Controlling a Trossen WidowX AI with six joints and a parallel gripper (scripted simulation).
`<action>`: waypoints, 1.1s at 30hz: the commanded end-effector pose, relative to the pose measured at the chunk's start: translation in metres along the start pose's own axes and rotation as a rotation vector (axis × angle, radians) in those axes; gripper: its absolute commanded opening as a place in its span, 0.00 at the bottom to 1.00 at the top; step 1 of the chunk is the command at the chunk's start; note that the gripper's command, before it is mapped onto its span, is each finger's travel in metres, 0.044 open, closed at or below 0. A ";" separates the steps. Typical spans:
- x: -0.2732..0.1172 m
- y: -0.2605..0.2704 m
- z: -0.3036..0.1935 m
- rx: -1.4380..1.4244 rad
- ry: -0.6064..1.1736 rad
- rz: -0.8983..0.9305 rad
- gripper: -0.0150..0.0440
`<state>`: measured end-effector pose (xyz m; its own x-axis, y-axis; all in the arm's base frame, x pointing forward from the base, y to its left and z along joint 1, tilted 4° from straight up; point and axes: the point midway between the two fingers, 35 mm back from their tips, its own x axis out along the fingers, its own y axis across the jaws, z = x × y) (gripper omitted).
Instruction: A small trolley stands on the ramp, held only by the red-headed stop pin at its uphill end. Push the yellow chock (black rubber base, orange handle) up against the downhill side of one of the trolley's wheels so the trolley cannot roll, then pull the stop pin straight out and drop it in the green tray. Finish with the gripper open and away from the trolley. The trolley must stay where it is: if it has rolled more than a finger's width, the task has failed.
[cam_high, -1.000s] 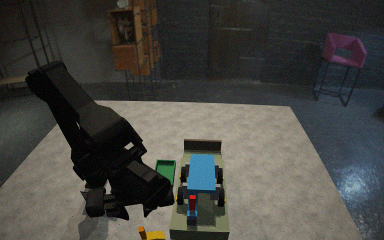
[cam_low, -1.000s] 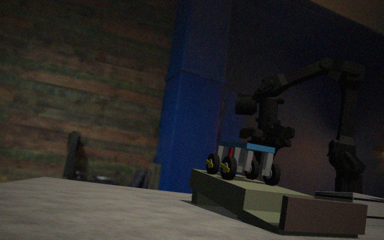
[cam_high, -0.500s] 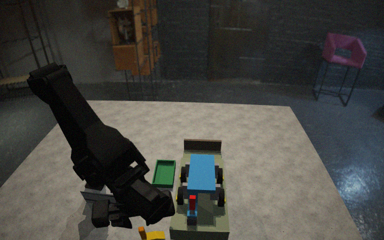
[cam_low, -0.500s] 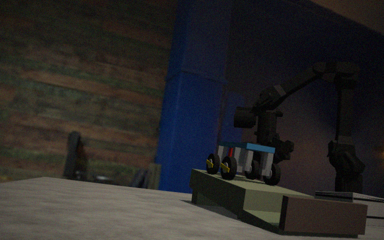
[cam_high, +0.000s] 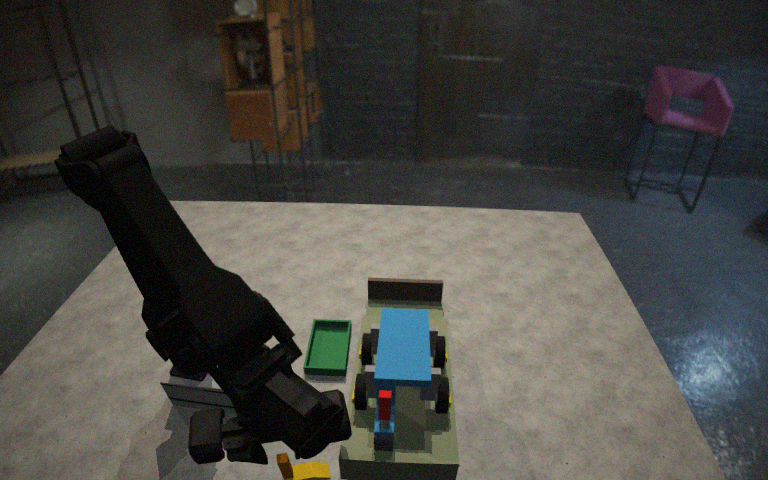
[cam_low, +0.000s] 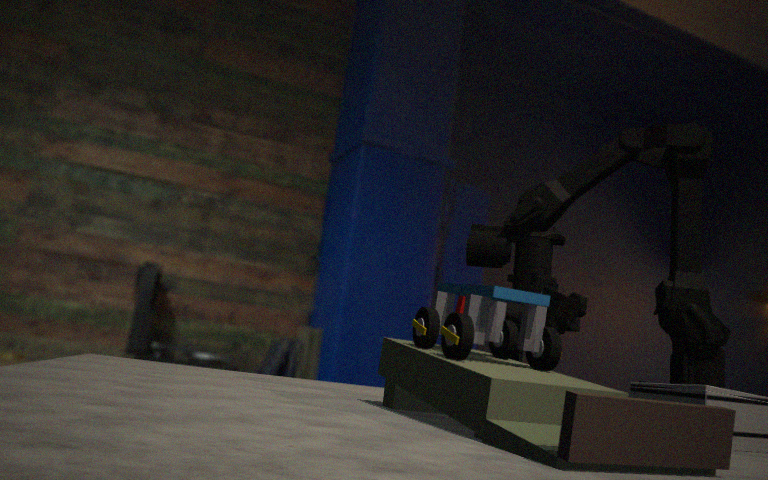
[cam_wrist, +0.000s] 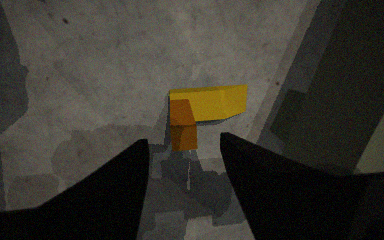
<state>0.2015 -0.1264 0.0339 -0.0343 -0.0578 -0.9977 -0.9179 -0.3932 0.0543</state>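
Observation:
The yellow chock (cam_high: 310, 470) (cam_wrist: 220, 104) lies on the table beside the ramp's uphill end, its black base barely showing. Its orange handle (cam_high: 283, 465) (cam_wrist: 183, 130) points up towards the wrist camera. My gripper (cam_wrist: 184, 143) is partly open and empty above the chock; the handle shows between the fingertips, slightly nearer the left one. The top view mostly hides the fingertips. The blue-topped trolley (cam_high: 403, 345) (cam_low: 521, 296) stands on the ramp (cam_high: 399, 470) (cam_low: 526, 399). The red-headed stop pin (cam_high: 384, 404) (cam_low: 461, 304) stands upright at its uphill end. The green tray (cam_high: 327, 372) is empty.
A brown end board (cam_high: 404, 290) (cam_low: 651, 430) closes the ramp's downhill end. A blue bracket (cam_high: 384, 427) surrounds the pin's lower part. The ramp's dark side rises close to the right of the chock in the wrist view. The tray lies beside the ramp, on the arm's side.

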 end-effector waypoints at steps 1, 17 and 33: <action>0.007 0.000 0.001 -0.006 -0.004 -0.002 0.58; 0.026 0.000 0.001 -0.006 -0.004 -0.002 0.58; 0.038 0.000 0.001 0.000 -0.001 0.001 0.35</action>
<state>0.1995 -0.1279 -0.0045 -0.0354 -0.0569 -0.9978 -0.9178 -0.3933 0.0550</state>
